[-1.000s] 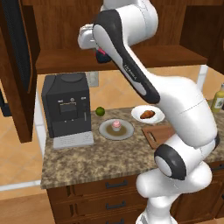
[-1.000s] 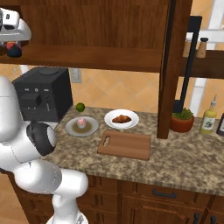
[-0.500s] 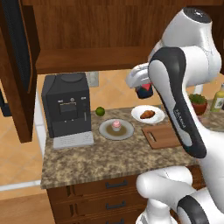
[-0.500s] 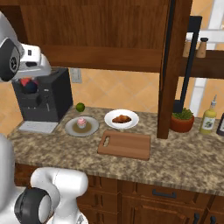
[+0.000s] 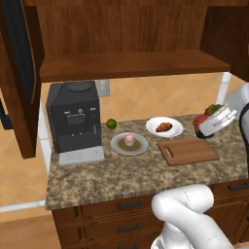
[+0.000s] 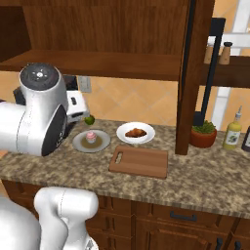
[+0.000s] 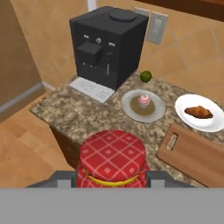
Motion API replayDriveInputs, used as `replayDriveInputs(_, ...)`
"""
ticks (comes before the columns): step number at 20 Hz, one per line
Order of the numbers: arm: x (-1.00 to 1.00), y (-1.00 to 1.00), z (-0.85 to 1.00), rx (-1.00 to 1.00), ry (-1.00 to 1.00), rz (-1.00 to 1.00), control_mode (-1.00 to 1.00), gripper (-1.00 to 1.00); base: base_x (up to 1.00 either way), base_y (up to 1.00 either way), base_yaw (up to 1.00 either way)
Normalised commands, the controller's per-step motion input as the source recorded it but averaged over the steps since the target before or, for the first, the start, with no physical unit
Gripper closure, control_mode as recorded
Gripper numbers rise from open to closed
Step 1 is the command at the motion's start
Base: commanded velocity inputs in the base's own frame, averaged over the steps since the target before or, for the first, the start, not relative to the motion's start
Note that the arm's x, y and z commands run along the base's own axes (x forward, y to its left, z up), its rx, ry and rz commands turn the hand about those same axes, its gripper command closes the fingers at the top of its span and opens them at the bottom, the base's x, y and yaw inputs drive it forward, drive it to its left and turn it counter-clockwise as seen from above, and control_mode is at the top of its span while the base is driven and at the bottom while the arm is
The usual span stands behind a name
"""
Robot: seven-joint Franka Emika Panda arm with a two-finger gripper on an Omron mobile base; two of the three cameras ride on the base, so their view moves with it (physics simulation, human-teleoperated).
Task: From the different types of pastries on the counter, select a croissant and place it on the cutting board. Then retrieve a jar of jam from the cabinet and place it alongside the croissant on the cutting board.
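Observation:
My gripper [image 7: 113,178] is shut on the jar of jam [image 7: 113,158], whose red checked lid sits between the fingers. In the left base view the gripper [image 5: 204,128] holds the jar [image 5: 199,123] at the right, above the far end of the cutting board [image 5: 188,151]. The croissant [image 5: 164,127] lies on a white plate [image 5: 176,129] behind the board. The pink cupcake [image 5: 129,139] stands on a round grey plate [image 5: 140,146]. The board [image 6: 139,162] is bare, with the croissant [image 6: 135,132] behind it. The cabinet shelf [image 5: 131,64] hangs over the counter [image 5: 121,177].
A black coffee machine [image 5: 75,116] stands at the counter's left, a lime [image 5: 111,123] beside it. A potted plant [image 6: 203,134] and a yellowish bottle [image 6: 232,132] stand at the right past a cabinet post [image 6: 189,83]. My own arm [image 6: 36,117] blocks the left of the right base view.
The arm has swung the jar down from shelf height and across to the right, still well above the counter.

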Motion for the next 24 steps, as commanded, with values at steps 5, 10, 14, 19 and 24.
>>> replayDriveInputs(5,-0.5,-0.81,-0.51,0.0,-0.04,0.15,-1.0,1.0,0.0,0.0,0.0)
replayDriveInputs(10,-0.28,-0.01,-1.0,0.01,-0.28,0.05,-1.0,1.0,0.0,0.0,0.0)
replayDriveInputs(14,0.11,0.19,-0.96,0.13,-0.2,0.0,-1.0,1.0,0.0,0.0,0.0)
replayDriveInputs(19,0.35,0.0,-0.9,0.32,0.0,0.0,-1.0,1.0,0.0,0.0,0.0)
replayDriveInputs(24,0.35,-0.01,-0.89,0.24,-0.06,0.0,-1.0,1.0,0.0,0.0,0.0)
